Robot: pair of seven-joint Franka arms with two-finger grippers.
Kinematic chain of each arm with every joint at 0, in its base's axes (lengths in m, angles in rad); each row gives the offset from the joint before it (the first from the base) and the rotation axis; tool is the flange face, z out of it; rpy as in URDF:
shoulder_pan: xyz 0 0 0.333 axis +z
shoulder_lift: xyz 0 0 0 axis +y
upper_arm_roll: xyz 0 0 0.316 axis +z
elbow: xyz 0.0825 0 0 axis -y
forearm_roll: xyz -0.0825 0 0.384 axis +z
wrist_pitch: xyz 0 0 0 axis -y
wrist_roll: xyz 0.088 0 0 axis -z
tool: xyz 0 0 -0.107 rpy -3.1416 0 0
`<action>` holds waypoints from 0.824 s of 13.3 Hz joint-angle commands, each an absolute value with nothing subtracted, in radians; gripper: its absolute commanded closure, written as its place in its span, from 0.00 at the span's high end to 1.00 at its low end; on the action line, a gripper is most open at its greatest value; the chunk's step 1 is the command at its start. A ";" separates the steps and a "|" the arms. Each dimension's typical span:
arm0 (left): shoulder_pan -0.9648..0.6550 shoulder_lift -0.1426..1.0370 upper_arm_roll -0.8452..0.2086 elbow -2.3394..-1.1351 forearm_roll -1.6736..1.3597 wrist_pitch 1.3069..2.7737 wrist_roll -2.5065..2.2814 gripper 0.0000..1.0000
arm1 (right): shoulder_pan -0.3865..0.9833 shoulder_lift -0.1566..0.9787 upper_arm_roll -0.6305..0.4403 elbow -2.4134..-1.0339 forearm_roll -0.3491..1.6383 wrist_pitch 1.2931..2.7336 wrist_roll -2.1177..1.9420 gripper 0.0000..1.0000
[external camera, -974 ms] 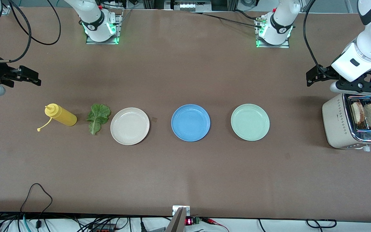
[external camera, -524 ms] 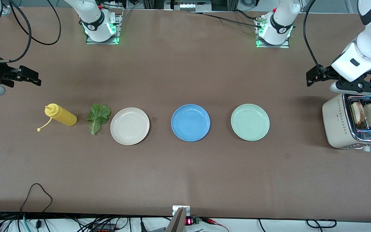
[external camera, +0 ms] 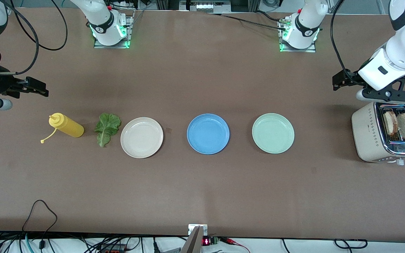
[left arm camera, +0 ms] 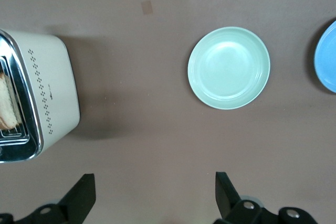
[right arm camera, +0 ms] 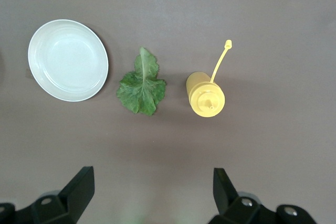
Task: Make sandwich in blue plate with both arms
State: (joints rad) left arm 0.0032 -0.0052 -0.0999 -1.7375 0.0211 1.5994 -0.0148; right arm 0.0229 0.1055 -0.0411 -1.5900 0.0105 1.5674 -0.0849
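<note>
Left gripper [external camera: 385, 96] spread wide, empty, over table beside toaster [external camera: 367, 135]; right gripper [right arm camera: 152, 195] likewise spread, above bare table near yellow bottle [external camera: 66, 126]. Blue plate [external camera: 208, 133] empty at centre. Toast slices [external camera: 401, 124] in slots, lettuce [external camera: 107, 128] untouched. Likely step: reaching. Next: descend squarely onto toast.

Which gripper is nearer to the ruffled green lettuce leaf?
Right. The right gripper, open, is over the table near the yellow squeeze bottle beside the lettuce leaf; the left gripper, open, is by the cream toaster.
</note>
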 commanded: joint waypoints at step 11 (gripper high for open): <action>0.231 0.195 -0.092 -1.781 0.336 1.826 0.241 0.94 | 0.041 0.173 -0.040 -1.586 0.009 1.560 -0.092 1.00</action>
State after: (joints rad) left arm 0.1728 0.1909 -0.0853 -1.7458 0.3163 1.7564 0.1698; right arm 0.0394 0.1644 -0.0394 -1.5914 0.0103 1.5670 -0.0865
